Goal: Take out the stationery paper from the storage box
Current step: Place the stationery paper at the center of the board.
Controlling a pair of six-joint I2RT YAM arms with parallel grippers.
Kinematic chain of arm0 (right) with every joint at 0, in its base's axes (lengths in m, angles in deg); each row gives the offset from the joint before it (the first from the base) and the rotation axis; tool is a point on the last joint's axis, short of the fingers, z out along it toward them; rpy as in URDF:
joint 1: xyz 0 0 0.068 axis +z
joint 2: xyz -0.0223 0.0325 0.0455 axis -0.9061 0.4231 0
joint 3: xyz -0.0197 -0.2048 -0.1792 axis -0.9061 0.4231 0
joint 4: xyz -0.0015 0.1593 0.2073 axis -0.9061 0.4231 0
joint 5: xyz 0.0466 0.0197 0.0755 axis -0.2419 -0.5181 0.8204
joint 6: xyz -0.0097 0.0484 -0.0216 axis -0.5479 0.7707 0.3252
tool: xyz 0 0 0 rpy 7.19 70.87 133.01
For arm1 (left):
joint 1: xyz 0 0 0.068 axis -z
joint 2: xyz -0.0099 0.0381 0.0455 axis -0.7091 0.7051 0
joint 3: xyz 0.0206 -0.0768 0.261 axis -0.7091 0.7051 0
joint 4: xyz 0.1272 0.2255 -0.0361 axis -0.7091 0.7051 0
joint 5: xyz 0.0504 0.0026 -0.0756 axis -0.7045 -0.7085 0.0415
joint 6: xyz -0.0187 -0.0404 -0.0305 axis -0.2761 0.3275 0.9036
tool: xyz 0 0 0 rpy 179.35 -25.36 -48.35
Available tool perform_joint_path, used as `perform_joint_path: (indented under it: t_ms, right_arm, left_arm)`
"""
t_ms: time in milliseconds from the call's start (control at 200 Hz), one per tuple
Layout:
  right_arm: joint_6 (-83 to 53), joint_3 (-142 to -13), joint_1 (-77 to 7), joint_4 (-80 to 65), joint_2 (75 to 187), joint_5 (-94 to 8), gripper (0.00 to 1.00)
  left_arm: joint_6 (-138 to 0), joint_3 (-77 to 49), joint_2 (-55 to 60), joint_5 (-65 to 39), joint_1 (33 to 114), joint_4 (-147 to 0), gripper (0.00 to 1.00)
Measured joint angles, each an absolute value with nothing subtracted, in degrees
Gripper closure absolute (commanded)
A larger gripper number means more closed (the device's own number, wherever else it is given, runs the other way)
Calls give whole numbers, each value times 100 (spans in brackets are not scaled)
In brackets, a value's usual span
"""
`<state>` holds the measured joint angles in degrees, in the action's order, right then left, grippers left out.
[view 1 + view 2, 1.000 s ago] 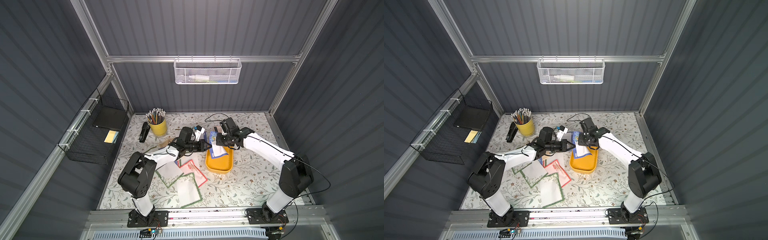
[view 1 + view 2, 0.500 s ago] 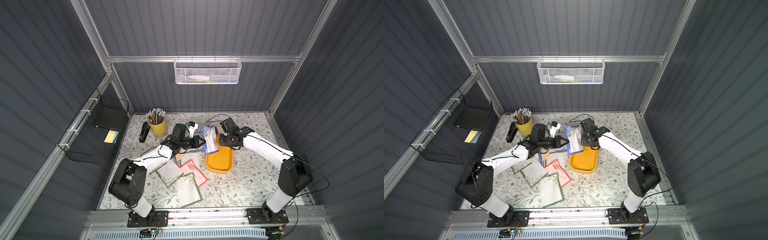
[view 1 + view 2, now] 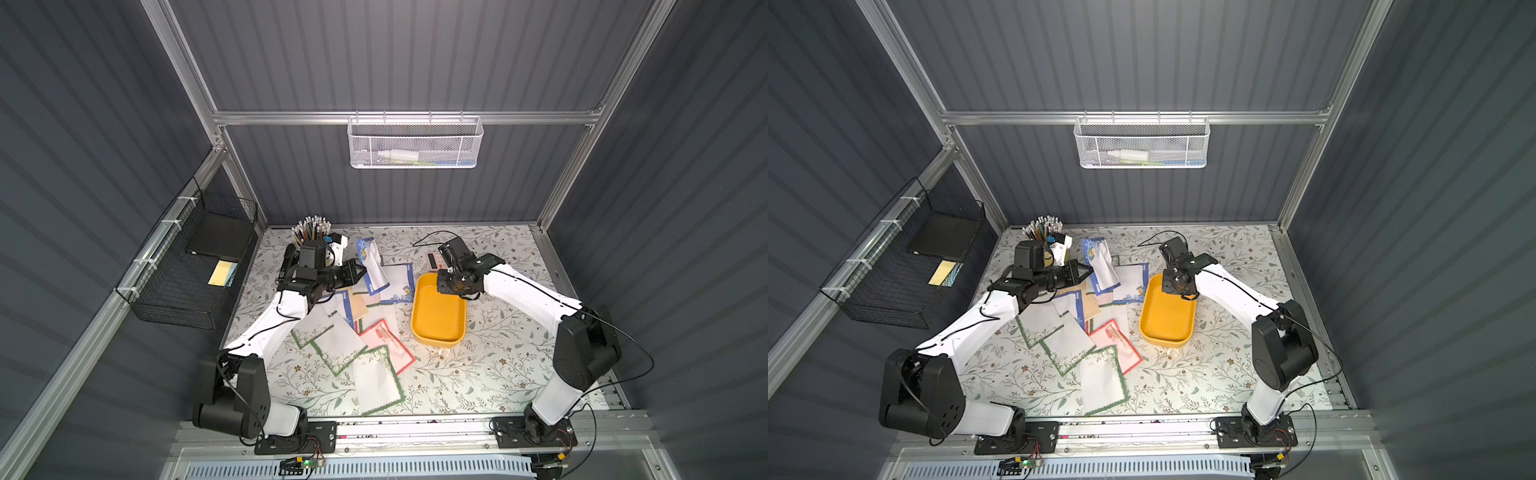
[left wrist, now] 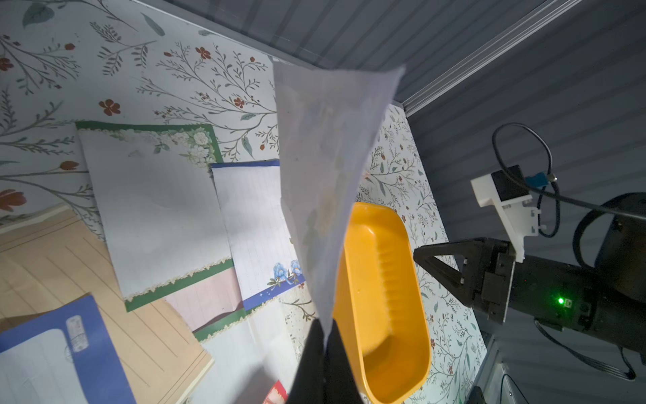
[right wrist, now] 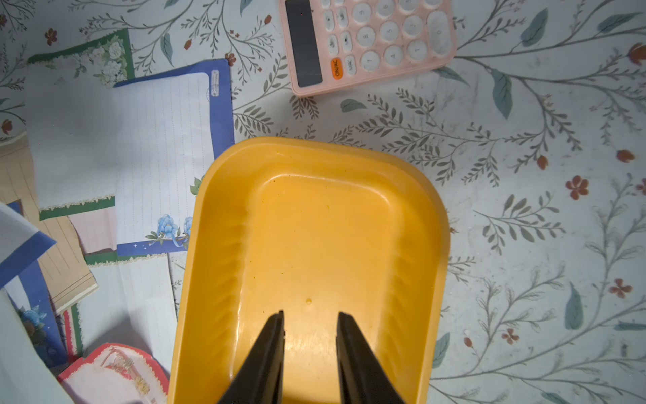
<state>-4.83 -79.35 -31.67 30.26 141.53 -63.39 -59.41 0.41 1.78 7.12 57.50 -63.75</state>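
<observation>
Left gripper (image 4: 323, 335): fingers pinched fully shut on 1 edge of a blue-floral sheet (image 4: 325, 157). The sheet hangs curled in the air over the pile, clear of the storage box (image 3: 438, 338), likely gripped at the edge so it drops flat. The rest of the stationery paper (image 3: 353, 332) lies overlapped on the table (image 3: 498, 365), just left of the box: small thin rectangles, lined white centres, with green-floral, blue-floral and red borders, 1 tan. The box looks empty. Right gripper (image 5: 310, 314): 2 jaws partly apart, holding nothing, low over the box floor, probably done picking. A pink calculator (image 5: 367, 42) lies beyond.
</observation>
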Motion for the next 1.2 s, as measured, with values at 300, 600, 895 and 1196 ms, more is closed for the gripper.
perform_joint_path:
  t_ms: [300, 600, 895, 1196]
  right_arm:
    - [-483, -7928, -3171, 3028, 14184, -6335, 69]
    - [-483, -7911, -3171, 3035, 14184, -6333, 69]
    - [-483, -7773, -3171, 3041, 14184, -6331, 69]
    - [-489, -7692, -3171, 2949, 14050, -6379, 68]
  left_arm:
    - [-6142, -90, 1149, 1081, 5750, -6486, 100]
    - [-6164, -252, 2106, 1344, 5750, -6980, 99]
    - [-6278, -372, 2336, 594, 5750, -6735, 49]
    - [-6324, -433, 1883, -993, 5750, -6178, 29]
